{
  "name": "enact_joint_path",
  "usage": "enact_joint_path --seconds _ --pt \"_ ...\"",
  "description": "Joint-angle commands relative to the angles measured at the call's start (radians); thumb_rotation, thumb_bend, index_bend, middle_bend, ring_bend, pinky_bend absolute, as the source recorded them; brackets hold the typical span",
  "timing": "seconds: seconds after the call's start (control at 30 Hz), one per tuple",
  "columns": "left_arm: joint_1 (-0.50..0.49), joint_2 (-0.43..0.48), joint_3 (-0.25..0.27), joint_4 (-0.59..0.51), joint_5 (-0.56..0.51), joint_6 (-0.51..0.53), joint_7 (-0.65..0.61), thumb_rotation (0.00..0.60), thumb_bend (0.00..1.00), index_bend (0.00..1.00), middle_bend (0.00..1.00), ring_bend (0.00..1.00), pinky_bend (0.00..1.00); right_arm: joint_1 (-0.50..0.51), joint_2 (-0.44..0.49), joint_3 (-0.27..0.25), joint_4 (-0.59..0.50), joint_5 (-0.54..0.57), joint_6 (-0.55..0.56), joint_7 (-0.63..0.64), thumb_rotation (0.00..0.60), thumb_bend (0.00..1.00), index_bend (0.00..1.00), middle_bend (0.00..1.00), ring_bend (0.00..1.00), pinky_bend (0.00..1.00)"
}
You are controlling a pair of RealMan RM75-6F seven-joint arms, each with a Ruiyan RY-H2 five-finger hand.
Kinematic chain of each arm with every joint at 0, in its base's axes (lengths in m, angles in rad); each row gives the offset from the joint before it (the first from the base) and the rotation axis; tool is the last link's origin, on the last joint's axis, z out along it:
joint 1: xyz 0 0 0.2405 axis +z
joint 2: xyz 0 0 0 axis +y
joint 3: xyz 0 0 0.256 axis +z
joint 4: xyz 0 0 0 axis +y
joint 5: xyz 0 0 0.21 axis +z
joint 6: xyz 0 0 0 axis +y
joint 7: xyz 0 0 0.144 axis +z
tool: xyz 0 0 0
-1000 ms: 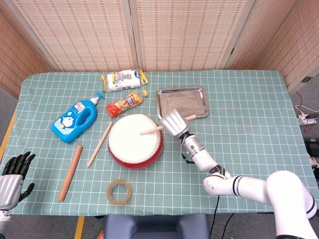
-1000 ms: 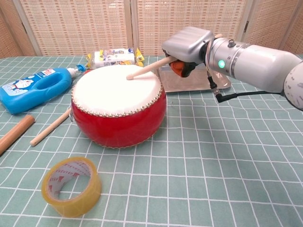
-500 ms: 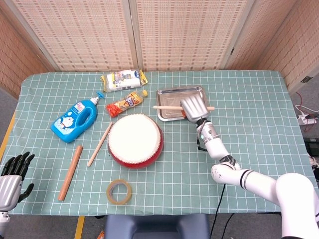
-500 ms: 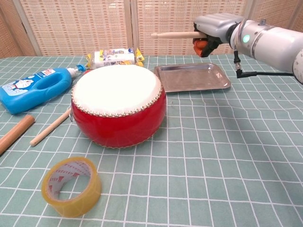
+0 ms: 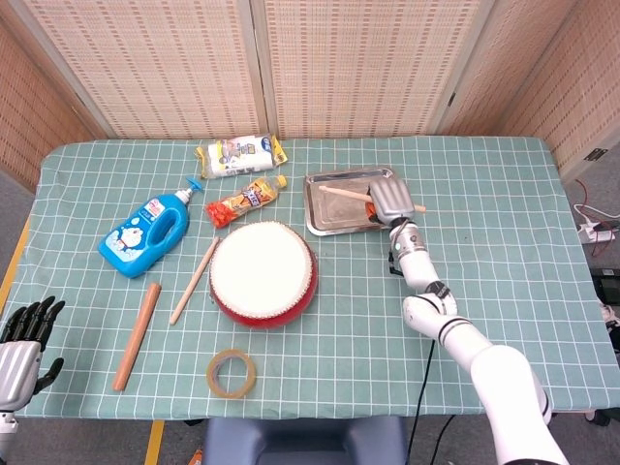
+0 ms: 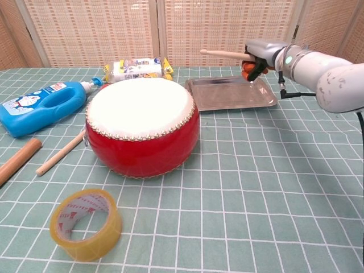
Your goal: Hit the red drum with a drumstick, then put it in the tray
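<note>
A: Where was the drumstick (image 5: 345,193)?
B: It was gripped in the right hand (image 5: 387,201), held above the metal tray (image 5: 320,218) with its tip pointing toward the left side of the tabletop (image 5: 504,232). In the chest view the stick (image 6: 224,54) lay nearly level, clear of the tray floor (image 6: 227,96).

A: And the red drum (image 5: 263,274)?
B: It stood near the middle of the tabletop, apart from the tray, skin upward.

A: What did the left hand (image 5: 21,344) show?
B: It hung off the near left edge of the tabletop, fingers spread, holding nothing.

A: What else lay on the cloth?
B: A second, thinner stick (image 5: 194,281) lay just left of the drum, a thicker wooden rod (image 5: 137,335) further left, a roll of tape (image 5: 232,373) in front, a blue bottle (image 5: 147,233), a packet and a small drink bottle behind.
</note>
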Motion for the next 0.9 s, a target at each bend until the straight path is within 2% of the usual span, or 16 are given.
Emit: enact_joint_path --seconds 0.03,0.17,0.43,0.57,0.9 --pt "0.001 0.001 0.0 -0.002 -0.003 0.0 0.002 0.6 0.28 0.0 0.0 0.0 0.0 0.027 -0.03 0.008 0.055 -0.031 -0.034 0.055 0.6 0.51 0.8 0.74 0.69 0.86" --pt "0.0 0.003 -0.002 -0.007 -0.008 -0.005 0.009 0.6 0.28 0.0 0.0 0.0 0.0 0.057 -0.054 0.012 0.129 -0.055 -0.088 0.117 0.6 0.47 0.63 0.59 0.53 0.67" --pt "0.002 0.006 -0.004 -0.007 -0.018 -0.01 0.012 0.6 0.28 0.0 0.0 0.0 0.0 0.079 -0.091 0.01 0.222 -0.085 -0.162 0.168 0.6 0.36 0.39 0.37 0.31 0.46" --pt "0.0 0.004 -0.003 -0.004 -0.018 -0.015 0.011 0.6 0.28 0.0 0.0 0.0 0.0 0.083 -0.104 0.011 0.247 -0.096 -0.171 0.176 0.6 0.3 0.27 0.31 0.23 0.41" --pt "0.001 0.002 -0.004 0.005 -0.016 -0.013 -0.001 0.6 0.28 0.0 0.0 0.0 0.0 0.093 -0.121 0.045 0.298 -0.082 -0.182 0.148 0.6 0.27 0.18 0.25 0.16 0.37"
